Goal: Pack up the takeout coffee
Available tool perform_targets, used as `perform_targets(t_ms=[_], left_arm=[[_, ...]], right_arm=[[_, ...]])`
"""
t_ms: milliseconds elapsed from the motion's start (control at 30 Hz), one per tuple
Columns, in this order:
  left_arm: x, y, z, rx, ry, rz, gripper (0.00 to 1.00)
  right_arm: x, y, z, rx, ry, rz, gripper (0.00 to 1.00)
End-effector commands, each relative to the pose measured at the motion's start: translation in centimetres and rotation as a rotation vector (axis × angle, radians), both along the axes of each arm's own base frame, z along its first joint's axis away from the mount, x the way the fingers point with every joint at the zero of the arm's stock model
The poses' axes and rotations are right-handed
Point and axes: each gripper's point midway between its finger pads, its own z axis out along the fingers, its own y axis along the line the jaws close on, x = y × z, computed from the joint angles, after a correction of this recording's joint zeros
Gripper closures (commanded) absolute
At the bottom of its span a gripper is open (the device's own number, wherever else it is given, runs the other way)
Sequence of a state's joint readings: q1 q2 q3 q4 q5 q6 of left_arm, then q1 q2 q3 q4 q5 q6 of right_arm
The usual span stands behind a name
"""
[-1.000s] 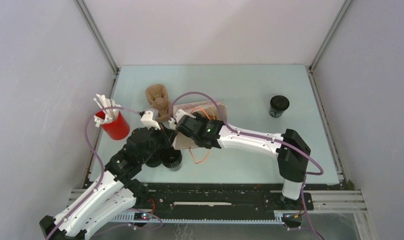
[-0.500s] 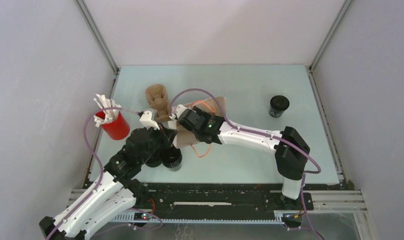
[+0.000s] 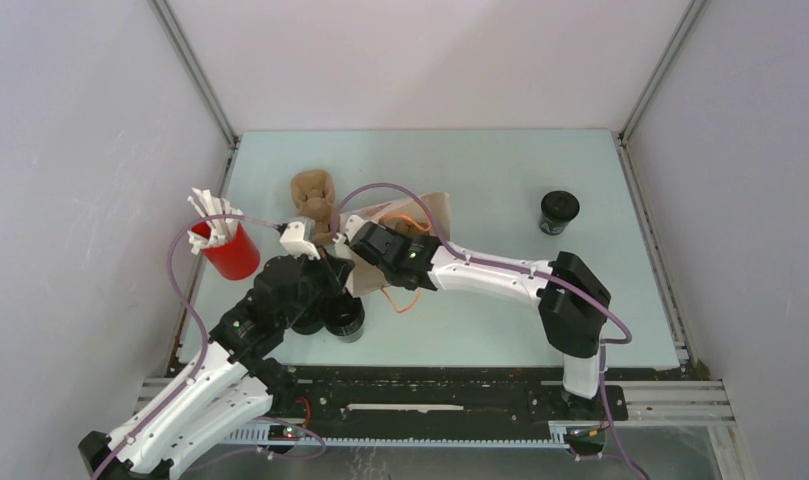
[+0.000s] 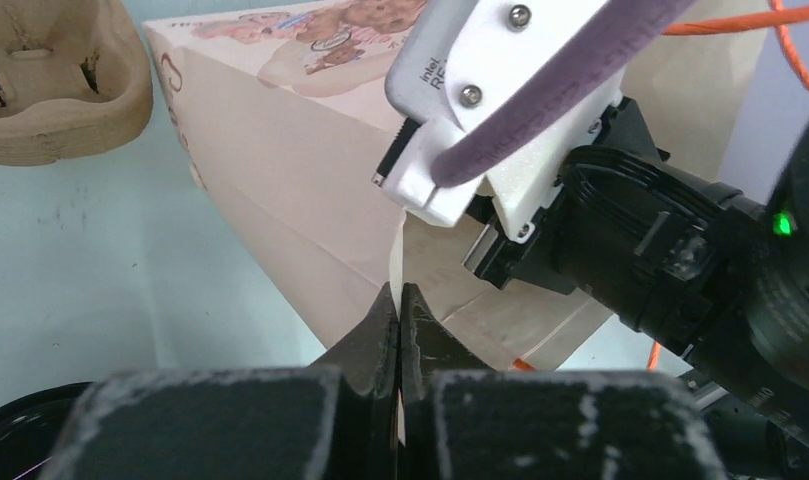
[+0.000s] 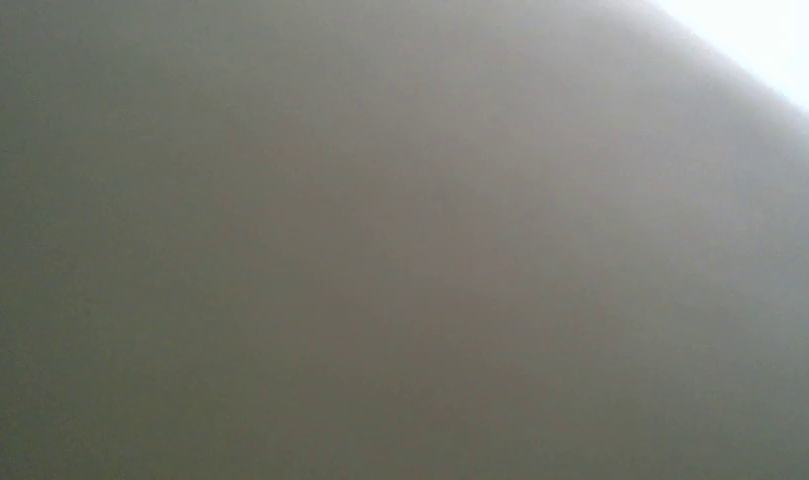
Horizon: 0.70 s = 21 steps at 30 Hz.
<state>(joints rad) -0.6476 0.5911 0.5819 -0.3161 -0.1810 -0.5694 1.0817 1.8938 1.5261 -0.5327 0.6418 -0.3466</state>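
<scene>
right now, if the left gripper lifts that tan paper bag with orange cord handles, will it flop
Probably flops: the tan paper bag stands upright and open, but the left gripper pinches only one thin edge. Likely light, since nothing bulges its sides. The paper could tear at that pinch.

Paper bag [image 3: 425,205] stands mid-desk [image 3: 500,160]. Pulp cup carrier [image 3: 313,195] just beside its left rear. Cup of sticks [image 3: 230,252] at left edge. Far takeout coffee [image 3: 558,212] well apart at right. Near takeout coffee [image 3: 346,318] before the bag's left end; third takeout coffee [image 3: 307,324] just left of it, mostly hidden.
</scene>
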Motion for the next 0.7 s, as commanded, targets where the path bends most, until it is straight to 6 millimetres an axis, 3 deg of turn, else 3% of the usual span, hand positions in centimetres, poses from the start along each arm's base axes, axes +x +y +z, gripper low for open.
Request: perform_targets(t_ms=[0,200,367,500,667], left_arm=[[0.1,-0.4,1.4,-0.024,-0.007,-0.002,1.0],[0.5,-0.7,2.0,-0.015,-0.006,0.0,1.0],[1.0,-0.5,2.2,0.015,-0.005,0.016,1.0],[1.2,-1.0,2.5,0.005,0.001,0.002,1.0],[1.4,-1.5,2.7,-0.006,0.008,-0.009,1.0]], right_arm=[[-1.5,-0.8,1.7,0.006,0.01,0.013,0.97],[-3.6,-2.1,3.9,0.013,0.019,0.006,1.0],[-5.3,-3.6,4.4,0.012,0.052,-0.034,1.0],[-6.3,-3.6,4.3,0.023,0.071,-0.053,1.0],[-8.1,-3.1,6.4,0.039,0.08,-0.057,1.0]])
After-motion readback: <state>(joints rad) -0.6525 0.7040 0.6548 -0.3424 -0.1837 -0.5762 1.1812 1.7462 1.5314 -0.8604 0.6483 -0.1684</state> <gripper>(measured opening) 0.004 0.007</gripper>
